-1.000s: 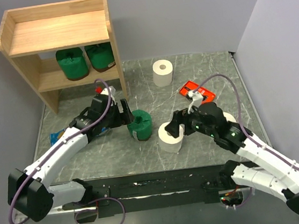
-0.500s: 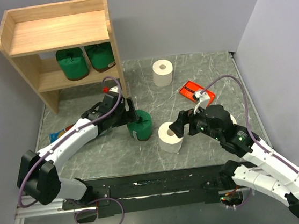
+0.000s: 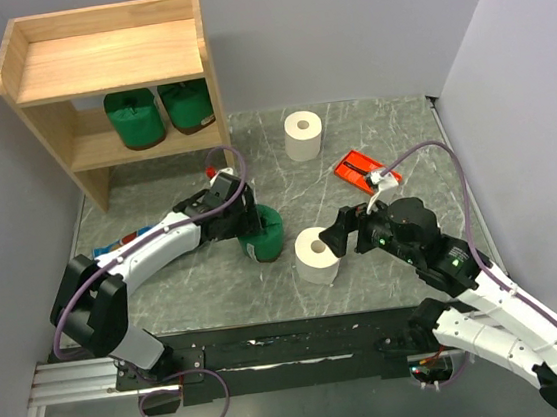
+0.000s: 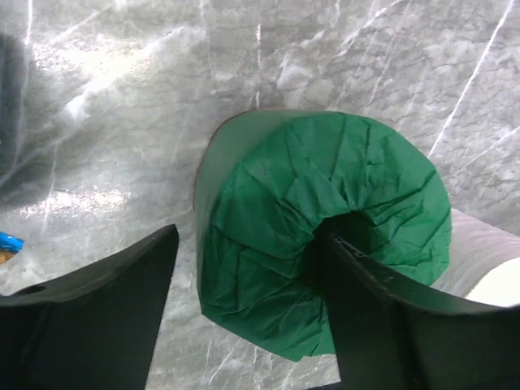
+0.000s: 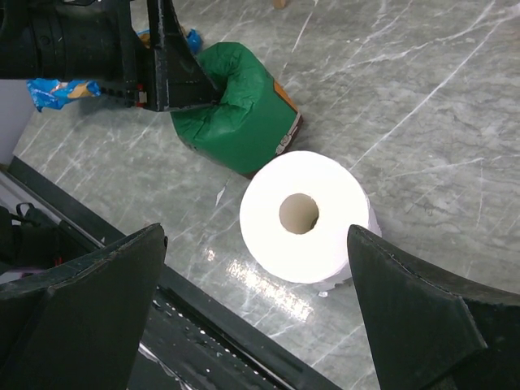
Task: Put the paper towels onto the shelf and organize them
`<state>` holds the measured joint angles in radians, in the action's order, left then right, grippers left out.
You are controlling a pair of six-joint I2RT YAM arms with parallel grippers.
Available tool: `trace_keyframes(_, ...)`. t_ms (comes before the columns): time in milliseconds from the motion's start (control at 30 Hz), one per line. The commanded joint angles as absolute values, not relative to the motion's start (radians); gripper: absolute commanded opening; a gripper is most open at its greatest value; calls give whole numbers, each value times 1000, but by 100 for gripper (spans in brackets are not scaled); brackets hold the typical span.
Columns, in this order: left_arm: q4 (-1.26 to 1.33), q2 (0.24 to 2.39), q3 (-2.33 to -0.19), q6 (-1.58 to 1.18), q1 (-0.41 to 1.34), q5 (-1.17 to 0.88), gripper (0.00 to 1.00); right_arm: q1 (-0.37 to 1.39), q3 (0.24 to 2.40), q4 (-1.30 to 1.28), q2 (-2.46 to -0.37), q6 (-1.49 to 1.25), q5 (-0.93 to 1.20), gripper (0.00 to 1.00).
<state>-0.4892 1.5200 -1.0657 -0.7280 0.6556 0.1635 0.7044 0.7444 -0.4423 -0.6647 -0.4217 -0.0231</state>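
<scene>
From above, we see a grey marbled table with a light wooden two-tier shelf at its far left corner. One green-wrapped roll and a second green roll stand side by side on the shelf's lower tier.

Near the table's middle, a third green paper towel roll stands upright, its crumpled end facing up toward the left pincer. In the left wrist view, this pincer straddles the roll's wall. One finger sits in the hollow of the wrapped end, and the other finger stands outside, with a sliver of table showing between it and the wrapper. The jaws are partly spread and not clamped.

Just beside the green roll, a white paper towel roll stands upright, tube opening upward. The right pincer hangs at its edge with jaws spread wide, holding nothing. In the right wrist view, the roll sits between and beyond the fingertips.

Another white roll stands well apart at the far side, near an orange-red tray. A blue snack bag lies by the left arm.
</scene>
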Motion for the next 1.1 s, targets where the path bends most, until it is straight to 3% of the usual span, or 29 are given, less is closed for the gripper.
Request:
trace_keyframes(0,-456,1513,-1088,-744,669,187,70,709,749,-431,-652,-419,-49,100)
trace_keyframes(233,-449,1511,-1106,-738,672,160,55,709,746,-433,-641,-419,-52,100)
trace_keyframes(400,-448,1496,-1115,-736,672,135,50,709,747,-436,-635,-414,-61,100)
trace_keyframes(833,-557,1418,-1285,-719,649,170,45,709,749,-454,-600,-417,-75,100)
trace_keyframes(1067,-615,1283,-1328,-707,479,184,43,709,756,-468,-581,-416,-75,100)
